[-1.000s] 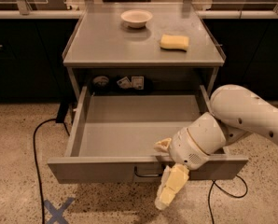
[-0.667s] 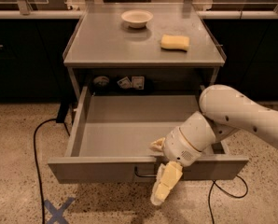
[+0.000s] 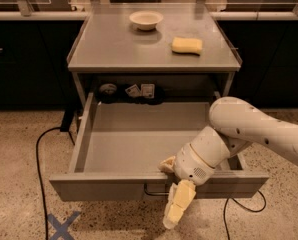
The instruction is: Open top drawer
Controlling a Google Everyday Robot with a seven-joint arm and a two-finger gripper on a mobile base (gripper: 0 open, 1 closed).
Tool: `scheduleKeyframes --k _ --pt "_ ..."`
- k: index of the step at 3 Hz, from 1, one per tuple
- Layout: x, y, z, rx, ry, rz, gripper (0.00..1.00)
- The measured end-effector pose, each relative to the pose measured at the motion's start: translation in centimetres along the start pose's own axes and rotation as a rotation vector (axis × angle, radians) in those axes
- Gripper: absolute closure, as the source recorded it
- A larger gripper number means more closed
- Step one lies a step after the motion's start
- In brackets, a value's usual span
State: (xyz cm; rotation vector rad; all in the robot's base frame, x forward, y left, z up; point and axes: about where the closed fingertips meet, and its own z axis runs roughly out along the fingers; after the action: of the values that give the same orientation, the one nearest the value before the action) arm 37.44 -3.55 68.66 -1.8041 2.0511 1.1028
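The top drawer [image 3: 139,144] is a grey metal drawer under the table top. It stands pulled far out toward me, and its plain grey inside shows bare. Its wide front panel [image 3: 99,188] faces me, with the small dark bar handle [image 3: 154,190] at its centre, partly covered by my arm. My gripper [image 3: 175,200] is at the front panel just right of the handle, reaching from the drawer's front rim down over the panel. My white arm [image 3: 249,129] comes in from the right, over the drawer's right front corner.
A white bowl [image 3: 146,19] and a yellow sponge [image 3: 187,45] lie on the grey table top [image 3: 114,49]. Small items [image 3: 139,90] sit in the shadow behind the drawer. Black cables [image 3: 39,154] run on the speckled floor on both sides. A blue X mark [image 3: 61,226] is at the lower left.
My gripper and forearm have shifted a little to the left along the front panel. The drawer stands a little further out than before.
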Motion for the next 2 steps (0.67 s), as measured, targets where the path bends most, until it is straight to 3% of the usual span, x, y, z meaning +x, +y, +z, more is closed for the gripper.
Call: scheduleKeyframes --k 1,2 --pt "-0.65 4.31 0.18 -0.003 -0.039 0.02 0.0" --pt "-0.6 4.16 0.48 -0.009 -0.034 0.018 0.0"
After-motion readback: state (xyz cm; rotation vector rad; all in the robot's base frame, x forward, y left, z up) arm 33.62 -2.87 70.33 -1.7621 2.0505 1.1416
